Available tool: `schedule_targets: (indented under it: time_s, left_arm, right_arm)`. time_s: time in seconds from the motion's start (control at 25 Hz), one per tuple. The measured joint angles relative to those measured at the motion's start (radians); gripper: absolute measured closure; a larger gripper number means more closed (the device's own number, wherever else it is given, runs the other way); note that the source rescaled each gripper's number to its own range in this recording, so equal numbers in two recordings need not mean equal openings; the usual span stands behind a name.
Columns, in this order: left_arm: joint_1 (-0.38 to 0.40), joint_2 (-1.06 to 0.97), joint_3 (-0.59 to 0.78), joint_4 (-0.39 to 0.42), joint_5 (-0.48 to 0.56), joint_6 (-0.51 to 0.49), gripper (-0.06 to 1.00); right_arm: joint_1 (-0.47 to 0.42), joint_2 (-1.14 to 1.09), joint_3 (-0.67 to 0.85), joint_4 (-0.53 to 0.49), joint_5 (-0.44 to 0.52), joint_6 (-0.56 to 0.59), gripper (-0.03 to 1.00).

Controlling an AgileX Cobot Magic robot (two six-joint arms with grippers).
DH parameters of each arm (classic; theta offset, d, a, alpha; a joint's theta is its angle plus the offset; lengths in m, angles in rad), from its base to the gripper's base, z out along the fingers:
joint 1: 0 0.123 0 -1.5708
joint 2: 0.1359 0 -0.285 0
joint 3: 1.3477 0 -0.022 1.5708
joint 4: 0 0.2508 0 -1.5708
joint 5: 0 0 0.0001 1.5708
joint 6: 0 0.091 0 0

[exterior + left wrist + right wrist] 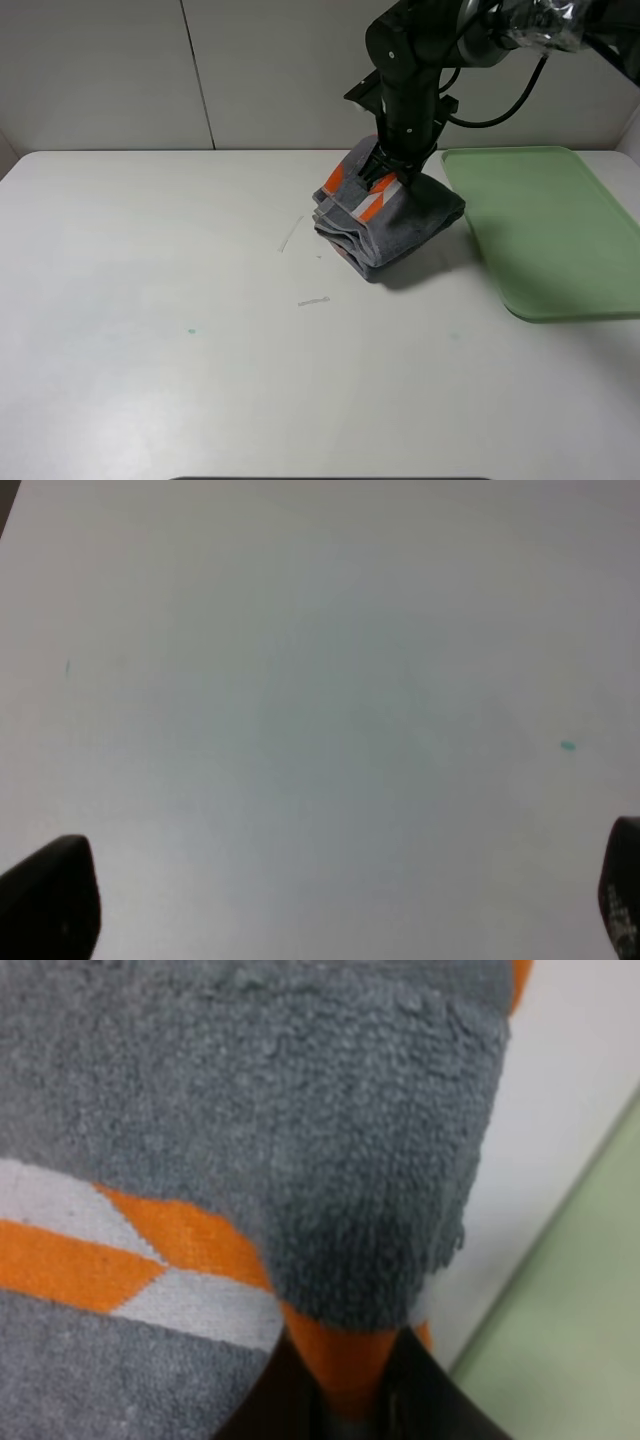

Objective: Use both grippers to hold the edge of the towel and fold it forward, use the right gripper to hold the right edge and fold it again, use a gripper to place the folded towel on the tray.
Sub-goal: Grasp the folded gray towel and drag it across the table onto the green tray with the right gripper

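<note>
My right gripper (393,176) has its jaws clamped on the folded towel (385,222), above the tabletop (150,300) just beside the tray (545,230); lift clear of the rim w/o loosening, left gripper (330,900) jaws wide apart, empty.

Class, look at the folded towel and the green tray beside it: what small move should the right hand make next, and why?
Probably lift the towel a little and carry it sideways over the tray. The right hand is shut on the towel's top, the towel is already folded into a compact stack, and it hangs above the table just beside the tray's left rim, not yet on it.
</note>
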State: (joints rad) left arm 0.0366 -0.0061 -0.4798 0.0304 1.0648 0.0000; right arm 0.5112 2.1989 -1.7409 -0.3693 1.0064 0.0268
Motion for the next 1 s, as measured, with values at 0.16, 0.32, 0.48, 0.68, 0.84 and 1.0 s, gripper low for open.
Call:
schedule_targets:
  time_s: [0.16, 0.32, 0.48, 0.68, 0.84, 1.0]
  left_arm:
    - [0.0, 0.0, 0.0, 0.0, 0.0, 0.0, -0.06]
    - [0.0, 0.0, 0.0, 0.0, 0.0, 0.0, -0.06]
    - [0.0, 0.0, 0.0, 0.0, 0.0, 0.0, -0.06]
    - [0.0, 0.0, 0.0, 0.0, 0.0, 0.0, -0.06]
    - [0.0, 0.0, 0.0, 0.0, 0.0, 0.0, -0.06]
    - [0.0, 0.0, 0.0, 0.0, 0.0, 0.0, -0.06]
  right_arm:
    - [-0.054, 0.0, 0.0, -0.002, 0.004, 0.0, 0.88]
    - [-0.113, 0.0, 0.0, -0.002, 0.005, 0.0, 0.88]
    - [-0.183, 0.0, 0.0, -0.001, 0.003, 0.0, 0.88]
    - [-0.276, 0.0, 0.0, -0.001, -0.011, 0.001, 0.88]
    - [-0.353, 0.0, 0.0, 0.004, -0.033, 0.003, 0.88]
    - [-0.432, 0.0, 0.0, 0.045, -0.066, 0.003, 0.88]
